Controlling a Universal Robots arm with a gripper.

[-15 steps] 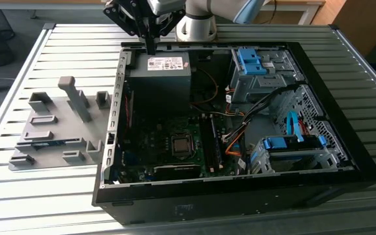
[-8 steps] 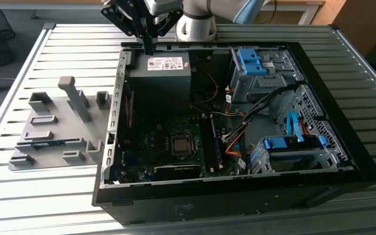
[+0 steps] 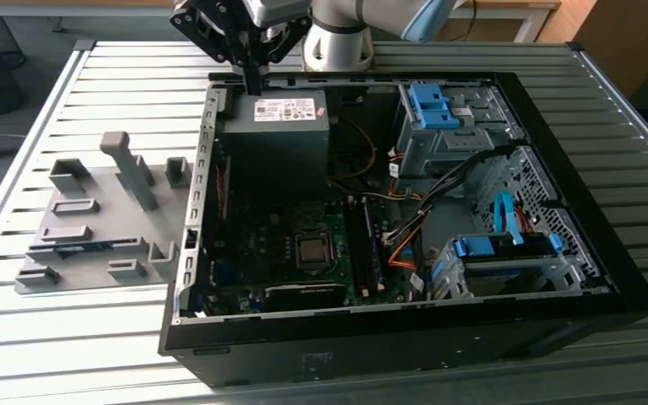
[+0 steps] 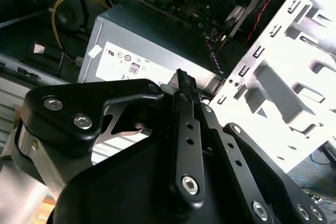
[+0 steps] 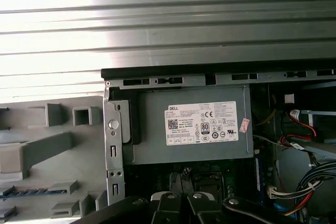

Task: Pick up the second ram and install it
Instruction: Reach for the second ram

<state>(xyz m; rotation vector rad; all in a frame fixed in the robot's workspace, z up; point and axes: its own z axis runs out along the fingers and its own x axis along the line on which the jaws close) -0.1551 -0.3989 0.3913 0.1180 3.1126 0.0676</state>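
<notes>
Second ram (image 5: pixel 26 191) lies in the grey fixture (image 5: pixel 79 156), outside the computer case (image 3: pixel 594 278) and off to the side of the power supply (image 5: pixel 189 140). It shows as a thin blue-green strip with dark chips, set low among the fixture's blocks. In the exterior view the same strip (image 3: pixel 94 246) sits well apart from the power supply (image 3: pixel 273 135), on the exterior view's left.

The gripper (image 3: pixel 253 84) hangs above the power supply's labelled face, near the edge that meets the case wall. In the second wrist view its fingers (image 4: pixel 181 77) stand pressed together with no gap showing and nothing between them, the power supply (image 4: pixel 142 51) just beyond their tips. In the first wrist view the gripper (image 5: pixel 181 198) likewise carries nothing.

As I judge it, the task is at its start. The stick is not picked up: the gripper is over the power supply, not over the fixture, and touches nothing. The memory slots (image 3: pixel 364 249) lie on the board past the power supply's other end, nearer the exterior camera. Whether any stick already stands in them I cannot tell. Both the pick and the installing are left to do.
</notes>
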